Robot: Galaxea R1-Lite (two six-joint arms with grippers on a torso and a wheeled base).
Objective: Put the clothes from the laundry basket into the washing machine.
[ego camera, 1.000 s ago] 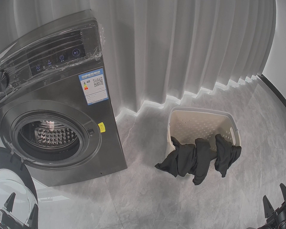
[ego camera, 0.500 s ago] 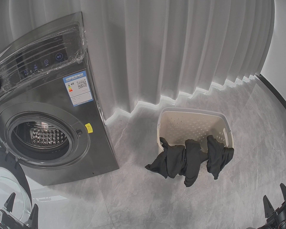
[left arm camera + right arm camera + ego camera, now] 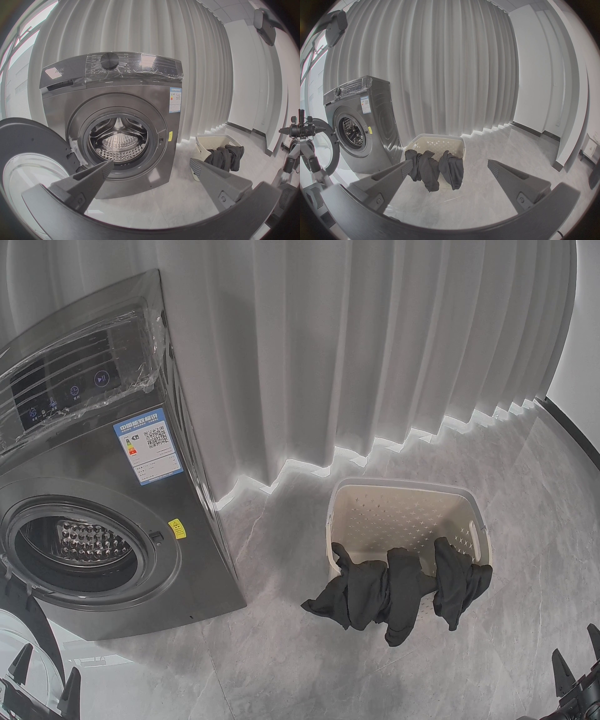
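Observation:
A cream laundry basket [image 3: 406, 496] [image 3: 204, 141] [image 3: 437, 140] stands on the grey floor right of the washing machine [image 3: 94, 502] [image 3: 125, 93] [image 3: 378, 125]. Dark clothes [image 3: 400, 587] [image 3: 225, 156] [image 3: 434, 167] hang over its near rim, the ends hanging above the floor. The machine's round door [image 3: 28, 162] [image 3: 326, 150] is swung open and the steel drum [image 3: 84, 543] [image 3: 120, 142] shows inside. My left gripper [image 3: 44, 671] [image 3: 151, 165] is open, low at the left in front of the machine. My right gripper [image 3: 578, 655] [image 3: 450, 165] is open, low at the right, well short of the basket.
White curtains [image 3: 375, 346] hang behind the machine and basket. A wall with a dark baseboard [image 3: 578, 427] runs along the right. Bare grey floor [image 3: 350, 671] lies between the grippers and the basket.
The whole head view has shifted: the machine sits further left and the basket nearer the middle, so the camera moved. Both grippers keep the same place in the picture.

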